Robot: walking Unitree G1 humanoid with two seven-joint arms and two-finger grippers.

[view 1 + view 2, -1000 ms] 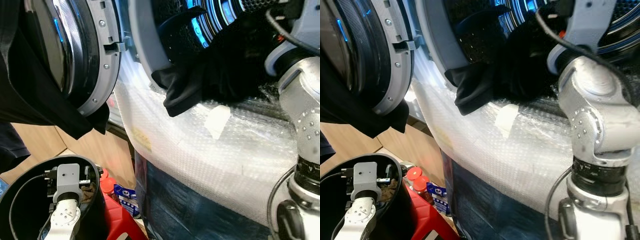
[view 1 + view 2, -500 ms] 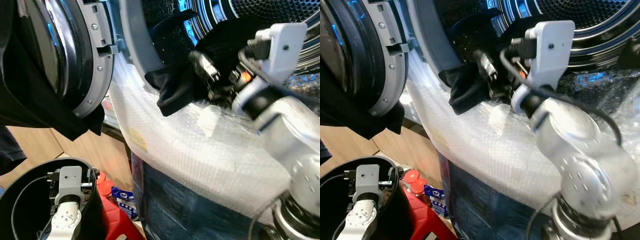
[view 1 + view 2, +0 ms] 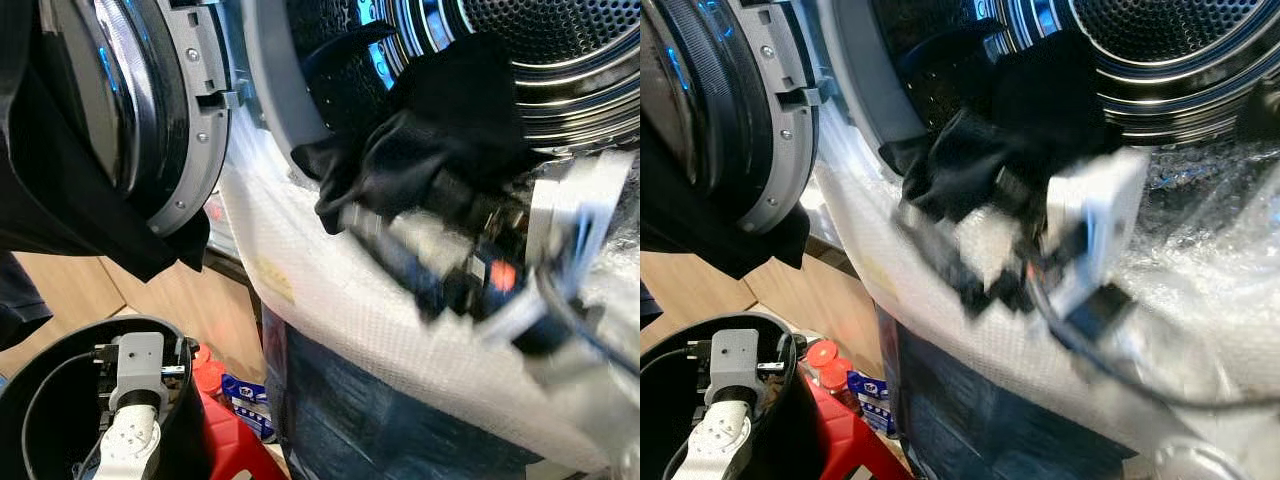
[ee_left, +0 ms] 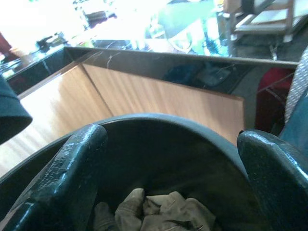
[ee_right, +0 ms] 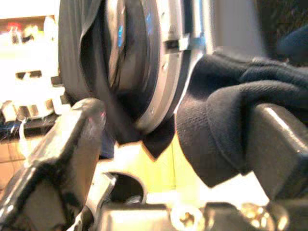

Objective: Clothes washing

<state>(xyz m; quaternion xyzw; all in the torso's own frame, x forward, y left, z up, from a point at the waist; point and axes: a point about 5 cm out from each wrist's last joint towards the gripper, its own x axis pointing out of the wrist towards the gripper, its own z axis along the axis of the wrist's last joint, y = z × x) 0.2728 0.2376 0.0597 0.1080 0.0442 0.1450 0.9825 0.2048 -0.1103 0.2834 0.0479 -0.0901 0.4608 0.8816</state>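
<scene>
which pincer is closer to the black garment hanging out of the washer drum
Right. The right pincer is just under the black garment at the drum's mouth, blurred in motion. The left pincer is far below, inside the black bin, over a tan cloth.

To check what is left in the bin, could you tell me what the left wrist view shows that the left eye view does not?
Left wrist view: a crumpled tan cloth in the bin, beyond the open left claw. Left eye view: the washer drum, its door, a black garment at the opening. Both: the black bin.
</scene>
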